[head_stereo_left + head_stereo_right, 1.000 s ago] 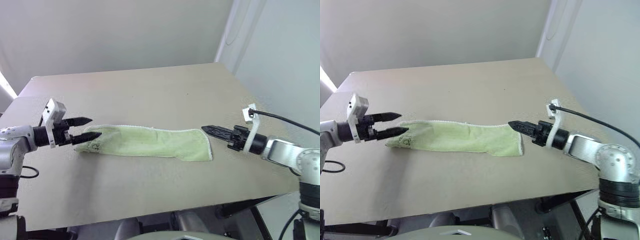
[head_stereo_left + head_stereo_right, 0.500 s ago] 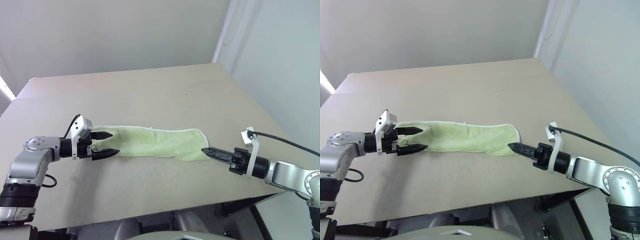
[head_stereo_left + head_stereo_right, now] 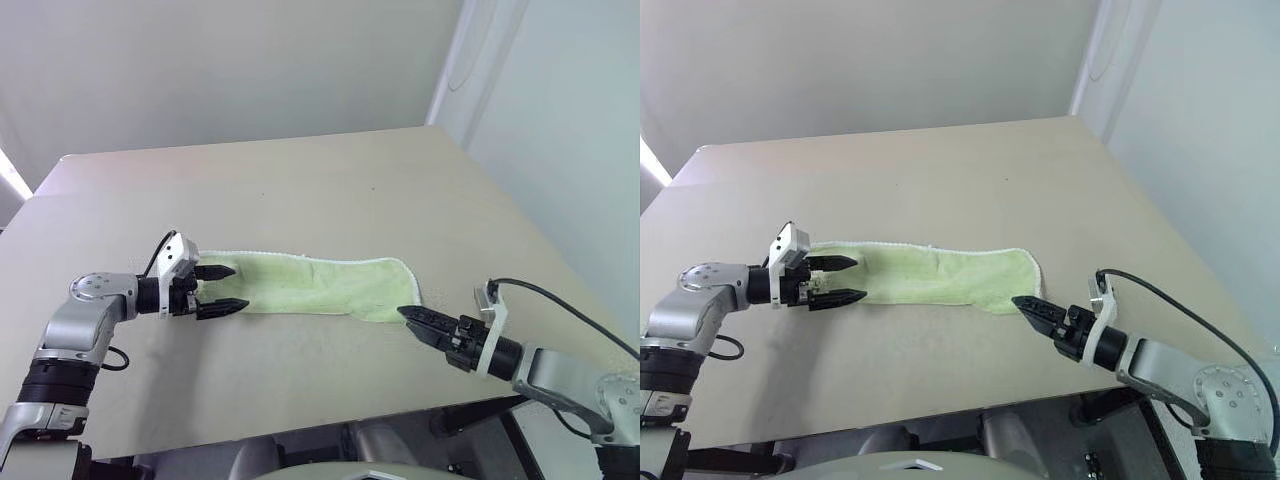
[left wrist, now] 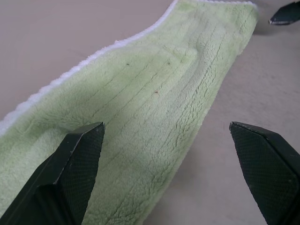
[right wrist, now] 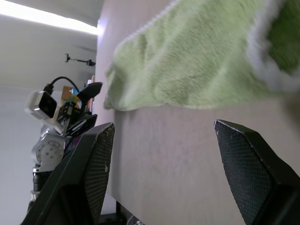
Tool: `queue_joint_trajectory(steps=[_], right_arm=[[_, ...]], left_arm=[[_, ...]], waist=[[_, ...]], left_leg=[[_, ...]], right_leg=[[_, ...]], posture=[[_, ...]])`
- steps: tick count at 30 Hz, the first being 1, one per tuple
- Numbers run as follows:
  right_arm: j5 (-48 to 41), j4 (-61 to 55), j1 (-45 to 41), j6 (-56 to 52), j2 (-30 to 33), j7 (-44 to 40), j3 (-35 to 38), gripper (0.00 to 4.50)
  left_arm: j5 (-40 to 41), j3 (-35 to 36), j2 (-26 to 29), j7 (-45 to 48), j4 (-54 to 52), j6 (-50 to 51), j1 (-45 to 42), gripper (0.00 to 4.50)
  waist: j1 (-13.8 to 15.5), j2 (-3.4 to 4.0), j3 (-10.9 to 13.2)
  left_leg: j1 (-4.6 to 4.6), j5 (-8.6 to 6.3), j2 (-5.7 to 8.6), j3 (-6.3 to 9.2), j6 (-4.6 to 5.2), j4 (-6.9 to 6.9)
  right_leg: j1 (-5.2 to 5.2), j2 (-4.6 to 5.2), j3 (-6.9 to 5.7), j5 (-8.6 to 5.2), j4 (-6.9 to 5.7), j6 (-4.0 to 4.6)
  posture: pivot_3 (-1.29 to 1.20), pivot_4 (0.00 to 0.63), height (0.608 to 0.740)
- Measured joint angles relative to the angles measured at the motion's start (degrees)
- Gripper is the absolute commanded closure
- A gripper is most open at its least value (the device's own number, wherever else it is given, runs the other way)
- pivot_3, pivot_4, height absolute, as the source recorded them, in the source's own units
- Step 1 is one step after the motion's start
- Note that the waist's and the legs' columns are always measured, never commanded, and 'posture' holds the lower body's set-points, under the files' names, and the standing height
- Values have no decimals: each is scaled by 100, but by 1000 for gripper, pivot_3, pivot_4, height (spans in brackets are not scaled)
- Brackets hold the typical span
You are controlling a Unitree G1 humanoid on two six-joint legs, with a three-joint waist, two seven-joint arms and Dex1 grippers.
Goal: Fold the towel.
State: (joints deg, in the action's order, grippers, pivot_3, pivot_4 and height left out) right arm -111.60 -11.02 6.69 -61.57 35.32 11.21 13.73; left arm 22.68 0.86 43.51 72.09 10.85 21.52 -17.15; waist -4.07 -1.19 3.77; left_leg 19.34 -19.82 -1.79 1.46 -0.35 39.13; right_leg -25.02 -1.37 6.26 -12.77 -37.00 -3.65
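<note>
Green towel flat, stretched along bench middle. Left pincer spread, straddling towel's left end. Right pincer spread, just off right end. Risk: closing short, pinching one layer, towel bunching.

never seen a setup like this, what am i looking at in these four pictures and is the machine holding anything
This is a humanoid robot with two arms, each ending in a gripper of two black fingers. The two wide pictures come from a pair of cameras on its head, looking down over a tan table. The two close pictures come from cameras on its wrists, looking out between each gripper's own fingers.

On the table lies a light-green towel with white edging, stretched out flat. The left gripper is open, with one end of the towel between its fingers, which have not closed on it. The right gripper is also open, its tips just short of the other end. Nothing is held yet; the job is to fold the towel.
</note>
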Motion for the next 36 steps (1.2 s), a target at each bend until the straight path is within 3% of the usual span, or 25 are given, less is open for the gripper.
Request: queue_joint_trajectory(steps=[11,21,25,31,36], right_arm=[[-138,310,-273,519,-667,1515,131,972],[-173,617,-793,813,-924,2210,255,972],[-125,623,-832,914,-959,2373,204,2217],[-109,625,-871,956,-991,2448,54,4465],[-102,731,-870,1041,-778,2402,72,4488]], left_arm=[[-160,-20,-119,-9,152,-180,-79,0],[-208,-19,-142,-143,154,-162,-116,0],[-215,-22,-148,-238,152,-106,-255,0],[-218,-21,-147,-259,151,-70,-283,0],[-224,-21,-147,-336,151,-65,-282,0]], waist=[[-6,1,-1],[-7,0,-2],[-15,3,0],[-16,6,1],[-7,6,1]], left_leg=[[-2,0,0,-1,0,2],[-4,0,0,3,0,2],[-4,0,0,3,0,2],[1,0,-1,3,0,-2],[3,0,0,2,0,-1]], right_leg=[[5,0,4,0,1,0],[12,-2,8,0,2,0],[11,-2,9,0,2,0],[4,-4,9,0,2,1],[4,-3,9,0,4,1]], posture=[[0,0,712],[0,0,712],[0,0,712],[0,0,712],[0,0,712]])
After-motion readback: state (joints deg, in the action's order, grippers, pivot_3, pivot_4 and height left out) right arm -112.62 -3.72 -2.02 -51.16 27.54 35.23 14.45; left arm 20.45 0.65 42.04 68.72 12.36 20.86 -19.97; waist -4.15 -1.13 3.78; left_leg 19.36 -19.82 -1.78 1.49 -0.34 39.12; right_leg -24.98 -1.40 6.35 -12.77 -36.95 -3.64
